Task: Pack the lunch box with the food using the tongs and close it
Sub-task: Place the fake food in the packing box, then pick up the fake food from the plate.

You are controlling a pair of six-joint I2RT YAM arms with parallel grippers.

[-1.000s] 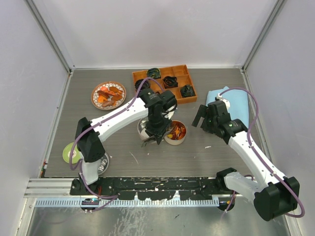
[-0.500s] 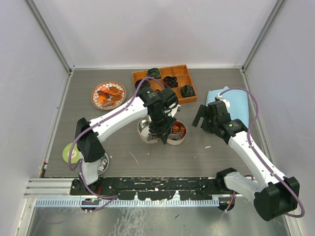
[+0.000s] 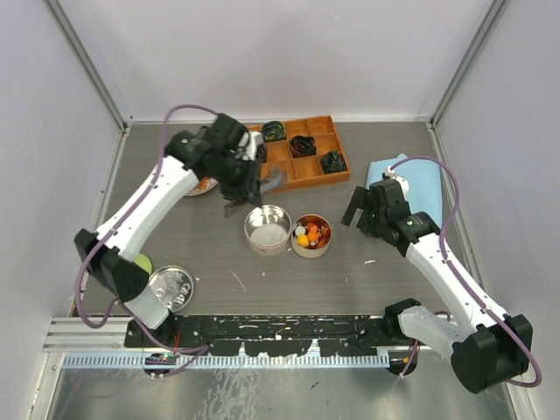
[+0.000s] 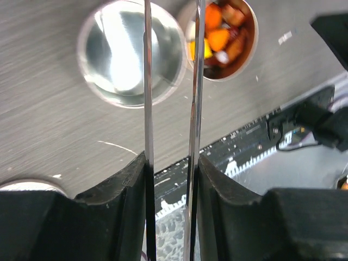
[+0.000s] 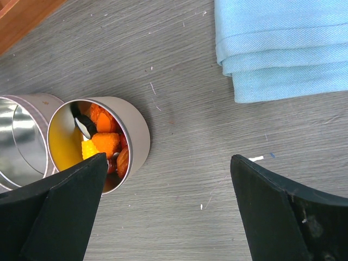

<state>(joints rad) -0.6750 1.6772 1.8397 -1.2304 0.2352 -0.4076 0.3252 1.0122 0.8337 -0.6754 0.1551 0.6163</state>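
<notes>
Right now, your left gripper (image 4: 173,163) is pinching the tongs (image 4: 148,81) between its fingers, up near the wooden tray (image 3: 306,171). The food (image 5: 103,142) is sitting in one round tin (image 5: 138,130), which is touching an empty tin (image 3: 268,226). Your right gripper (image 5: 168,187) is hovering beside them, fingers spread wide.

Overhead camera looks down from above and behind the near edge of the grey wood-grain table (image 3: 350,284), taking in its whole top. Both wrist cameras look down at it from close range. All three views share two round silver metal tins (image 3: 268,229) side by side.
</notes>
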